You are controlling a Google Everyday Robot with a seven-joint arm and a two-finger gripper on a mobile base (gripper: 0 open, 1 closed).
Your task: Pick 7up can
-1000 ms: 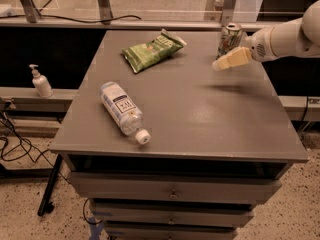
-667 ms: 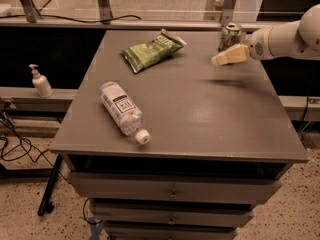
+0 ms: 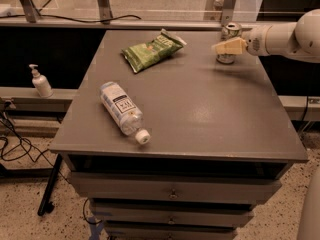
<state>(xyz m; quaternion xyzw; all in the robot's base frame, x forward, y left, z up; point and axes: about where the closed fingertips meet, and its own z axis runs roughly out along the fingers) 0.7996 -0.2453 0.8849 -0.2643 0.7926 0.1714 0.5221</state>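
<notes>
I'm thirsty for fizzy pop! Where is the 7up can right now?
In the camera view the 7up can stands upright near the far right corner of the table, right of the green snack bag, with the gripper across its front.

The claw (image 3: pixel 223 47) sits at the far right corner of the counter (image 3: pixel 210 114), right against the 7up can (image 3: pixel 231 30), its arm entering from the right. The counter's middle and near right are open. A green snack bag (image 3: pixel 152 50) lies far centre-left, and a water bottle (image 3: pixel 122 109) lies on its side near the left front
</notes>
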